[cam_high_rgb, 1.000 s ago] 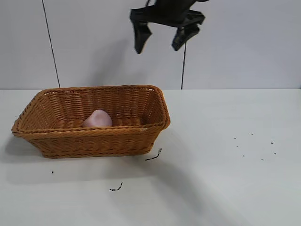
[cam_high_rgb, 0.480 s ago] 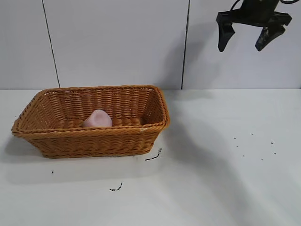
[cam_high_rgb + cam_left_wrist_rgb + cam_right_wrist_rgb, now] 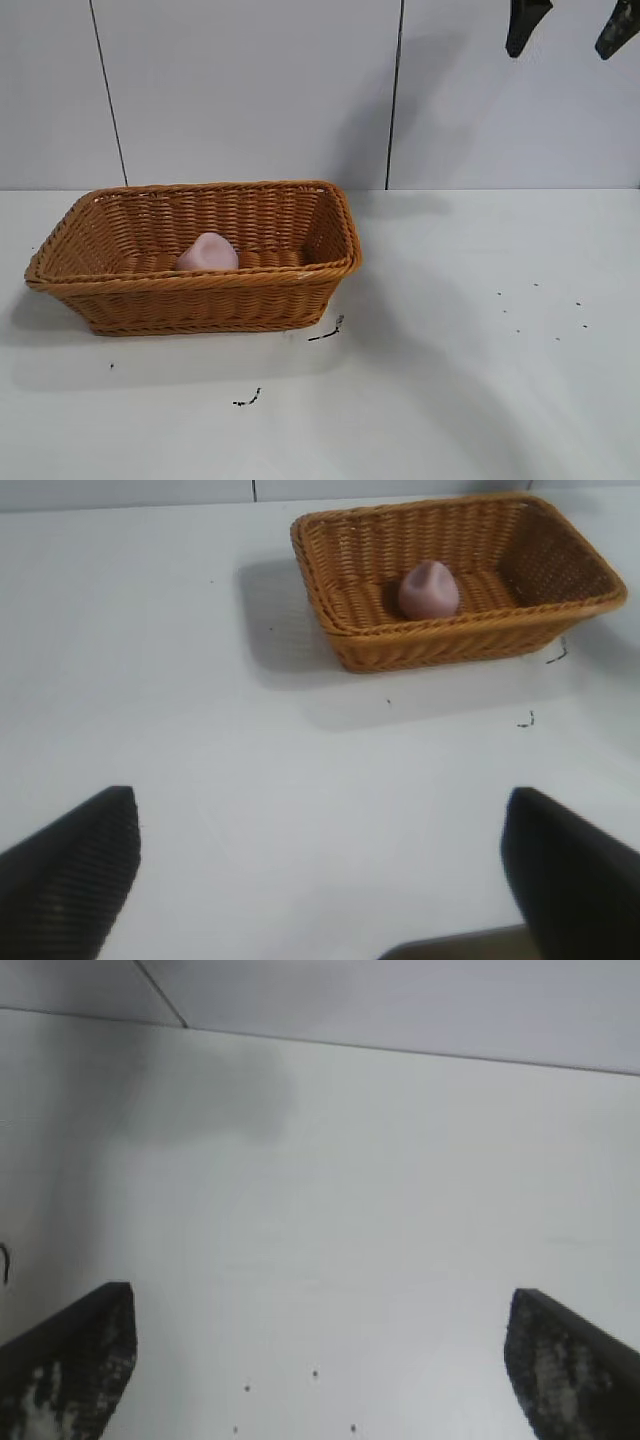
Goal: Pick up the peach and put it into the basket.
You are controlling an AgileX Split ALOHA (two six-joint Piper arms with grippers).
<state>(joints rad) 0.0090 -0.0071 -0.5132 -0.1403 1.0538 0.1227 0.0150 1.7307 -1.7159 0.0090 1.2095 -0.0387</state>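
The dusty-pink peach [image 3: 207, 252] lies inside the orange-brown wicker basket [image 3: 190, 282] at the table's left. The left wrist view shows the peach [image 3: 429, 588] resting on the floor of the basket [image 3: 470, 625]. My right gripper [image 3: 570, 28] hangs high at the top right, far from the basket, open and empty; only its two finger tips show. In the right wrist view its gripper [image 3: 320, 1360] is open over bare table. My left gripper [image 3: 318, 815] is open and empty, well back from the basket. It is out of the exterior view.
Small black scraps [image 3: 327, 331] lie on the white table just in front of the basket, with another scrap [image 3: 247, 400] nearer the front. Tiny dark specks [image 3: 540, 310] dot the table's right side. A grey panelled wall stands behind.
My right gripper has moved from above the basket's right end up and to the right, staying open and empty. The peach and basket have not moved.
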